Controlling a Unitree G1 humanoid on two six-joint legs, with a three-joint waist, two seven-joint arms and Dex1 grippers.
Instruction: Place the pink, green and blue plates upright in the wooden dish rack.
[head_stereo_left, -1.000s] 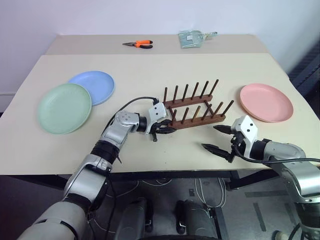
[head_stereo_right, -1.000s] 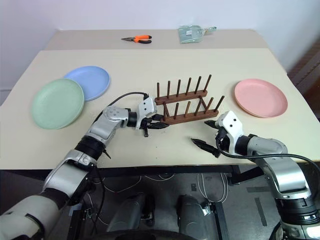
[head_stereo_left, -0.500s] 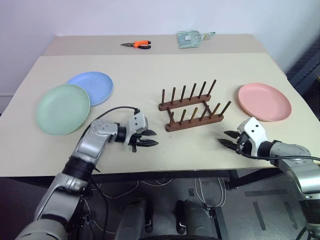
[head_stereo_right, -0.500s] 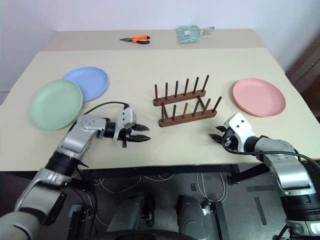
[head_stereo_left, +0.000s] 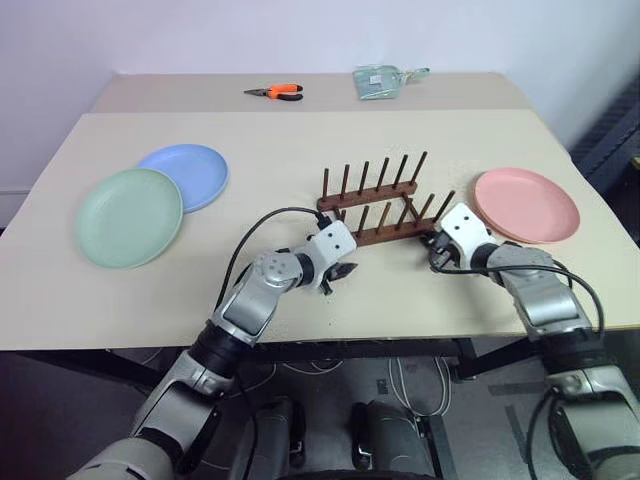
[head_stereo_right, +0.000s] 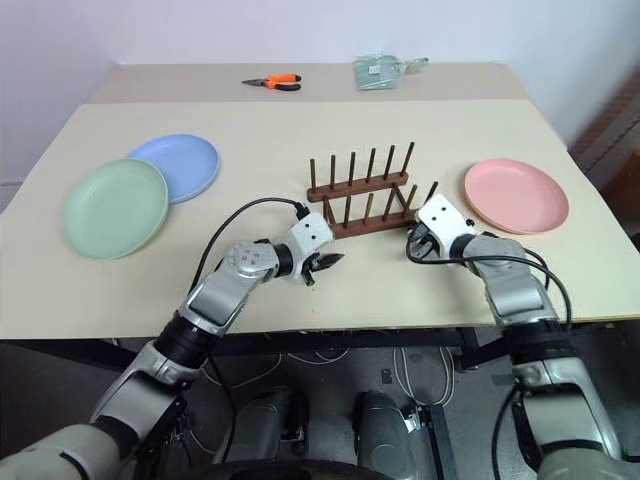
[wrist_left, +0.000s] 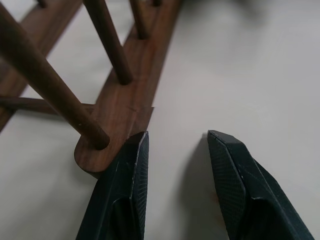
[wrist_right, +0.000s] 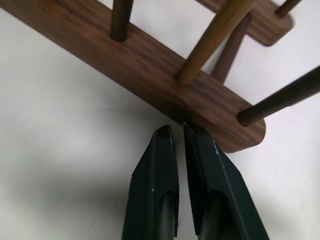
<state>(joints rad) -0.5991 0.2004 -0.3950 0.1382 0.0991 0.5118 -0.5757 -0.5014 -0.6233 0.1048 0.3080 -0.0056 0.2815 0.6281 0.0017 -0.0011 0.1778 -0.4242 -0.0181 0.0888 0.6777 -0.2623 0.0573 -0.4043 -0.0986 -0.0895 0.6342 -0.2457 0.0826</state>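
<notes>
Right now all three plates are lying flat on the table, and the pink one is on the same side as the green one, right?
Not quite. The pink plate lies alone on the right of the wooden dish rack; the green plate lies on the left with the blue plate. The left eye view shows it. All three do lie flat on the table.

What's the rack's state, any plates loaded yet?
Empty. The wooden dish rack shows only bare pegs; the pink plate, green plate and blue plate lie flat on the table.
</notes>
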